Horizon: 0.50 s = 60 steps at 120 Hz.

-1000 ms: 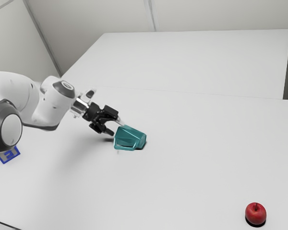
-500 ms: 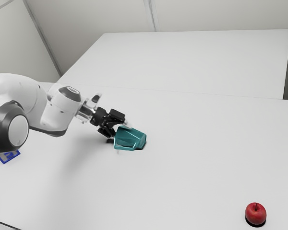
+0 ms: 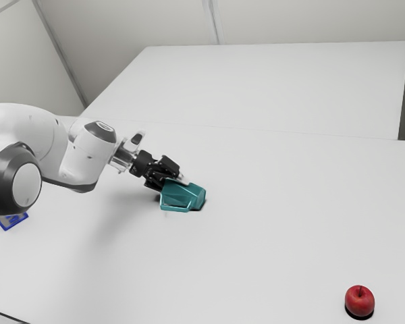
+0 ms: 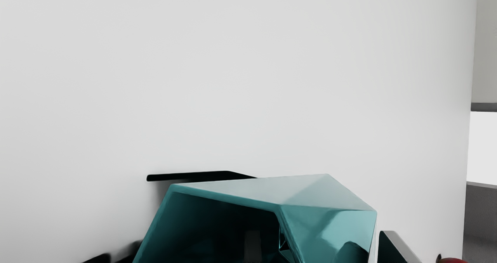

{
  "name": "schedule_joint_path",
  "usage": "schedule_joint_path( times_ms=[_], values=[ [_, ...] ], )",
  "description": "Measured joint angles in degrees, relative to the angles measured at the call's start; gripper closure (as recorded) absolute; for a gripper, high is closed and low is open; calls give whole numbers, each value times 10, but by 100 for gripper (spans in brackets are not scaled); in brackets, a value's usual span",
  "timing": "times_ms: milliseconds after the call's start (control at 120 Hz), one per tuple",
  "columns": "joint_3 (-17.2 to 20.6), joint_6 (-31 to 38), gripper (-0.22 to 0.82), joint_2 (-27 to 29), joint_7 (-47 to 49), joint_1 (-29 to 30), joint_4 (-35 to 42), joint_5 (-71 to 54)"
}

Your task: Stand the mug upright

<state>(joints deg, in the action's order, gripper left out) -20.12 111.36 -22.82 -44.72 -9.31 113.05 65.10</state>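
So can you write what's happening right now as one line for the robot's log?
mug: teal, on its side, not yet upright | gripper: at the mug's open end | apple: red, apart from mug

Mug point(image 3: 183, 194) lay on its side on table point(image 3: 290, 223), mouth toward exterior view's left, gripper point(image 3: 174, 181) at mouth end. Block point(image 3: 11, 221) lay at exterior view's left, slightly nearer than mug, partly behind arm point(image 3: 81, 158). Apple point(image 3: 359, 301) sat near, toward exterior view's right, well apart from mug.
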Motion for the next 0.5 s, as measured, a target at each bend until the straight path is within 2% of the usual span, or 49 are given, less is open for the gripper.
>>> schedule_joint_path(
  times_ms=[258,500],
  values=[
    [0,4,64,0,-3,-3,1,1],
    [0,5,73,5,-3,-5,1,2]
  ],
)
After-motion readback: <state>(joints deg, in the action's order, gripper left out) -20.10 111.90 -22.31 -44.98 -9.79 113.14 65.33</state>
